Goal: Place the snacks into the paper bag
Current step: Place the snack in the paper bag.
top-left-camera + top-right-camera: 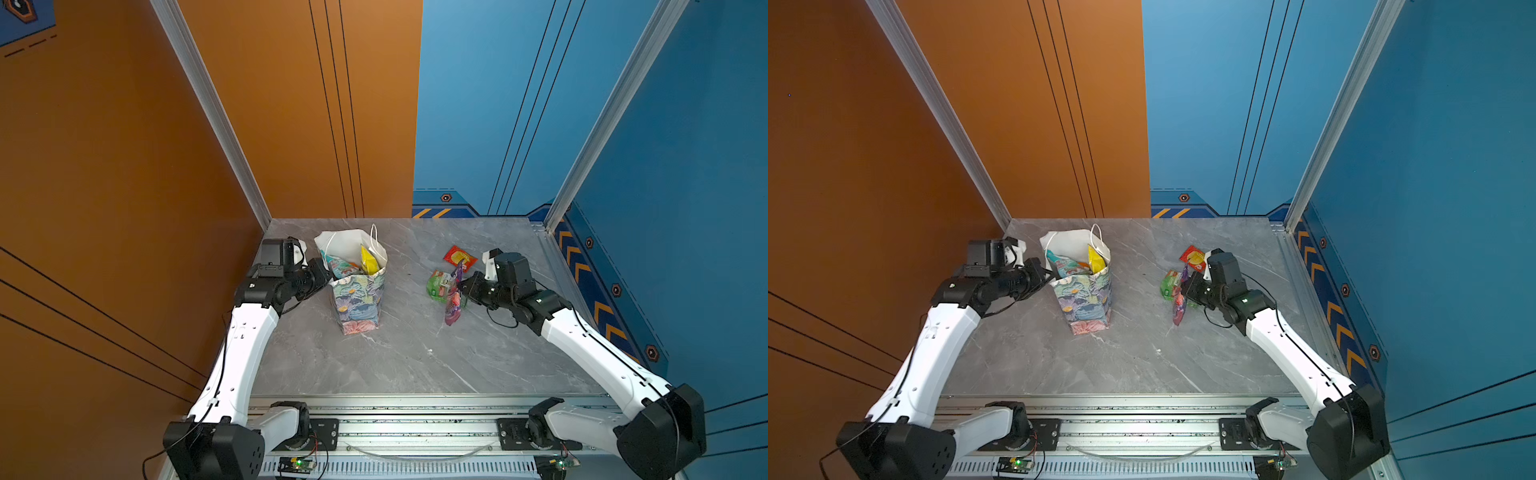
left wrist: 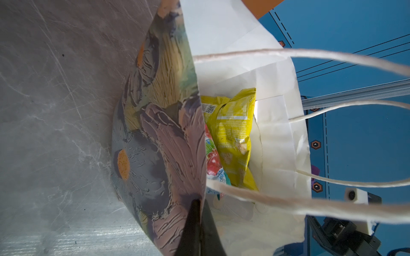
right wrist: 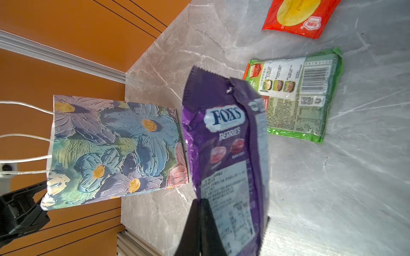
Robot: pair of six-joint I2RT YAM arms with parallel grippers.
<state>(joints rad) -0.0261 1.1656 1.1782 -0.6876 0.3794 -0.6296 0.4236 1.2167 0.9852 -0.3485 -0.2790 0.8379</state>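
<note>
Centre-left in both top views, the flower-printed paper gift bag (image 1: 359, 299) hides most of its contents; a yellow glossy packet (image 2: 233, 133) pokes out. Left gripper (image 2: 199, 221) pinches its rim. Right gripper (image 3: 199, 221) pinches the purple FOX'S Berries packet (image 3: 224, 141), masking part of the green flat packet (image 1: 436, 286). Bare grey marble tabletop (image 1: 415, 353) lies between.

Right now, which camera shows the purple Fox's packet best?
The right wrist view: the purple packet is large there, label readable, pinched in the right claw. Both top views show it small and edge-on. The left wrist view gives at most a purple sliver beyond the paper bag.
</note>
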